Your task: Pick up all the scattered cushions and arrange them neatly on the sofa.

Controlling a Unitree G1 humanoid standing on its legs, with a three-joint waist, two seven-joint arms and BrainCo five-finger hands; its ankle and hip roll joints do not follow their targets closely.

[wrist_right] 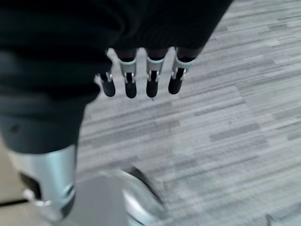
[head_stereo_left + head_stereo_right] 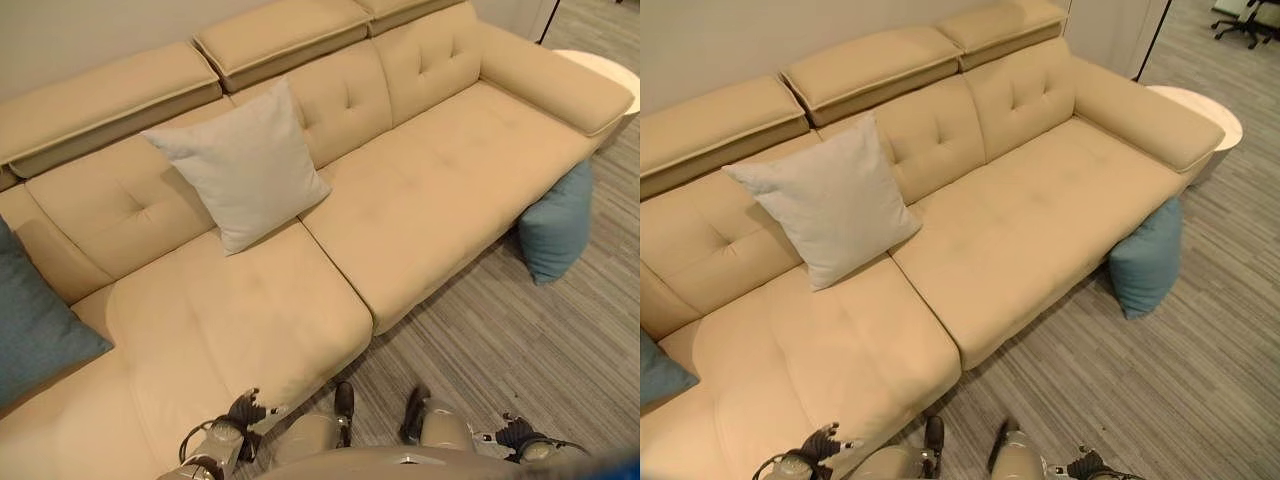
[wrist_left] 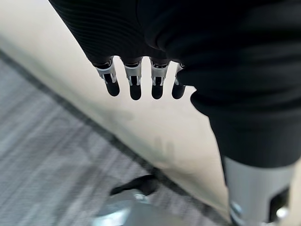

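Observation:
A light grey cushion point(image 2: 245, 165) leans upright against the backrest of the beige sofa point(image 2: 430, 200), near its middle. At the sofa's left end lies a dark blue cushion point(image 2: 35, 320). A teal cushion point(image 2: 1148, 258) stands on the floor, propped against the front of the sofa's right end. My left hand point(image 3: 134, 80) hangs low beside the sofa's front edge, fingers straight and holding nothing. My right hand point(image 1: 127, 77) hangs over the striped grey carpet, fingers straight and empty. Both hands are far from every cushion.
A round white side table point(image 2: 1200, 110) stands behind the sofa's right armrest. Office chairs point(image 2: 1240, 15) show at the far right. Striped grey carpet point(image 2: 520, 350) runs along the front of the sofa.

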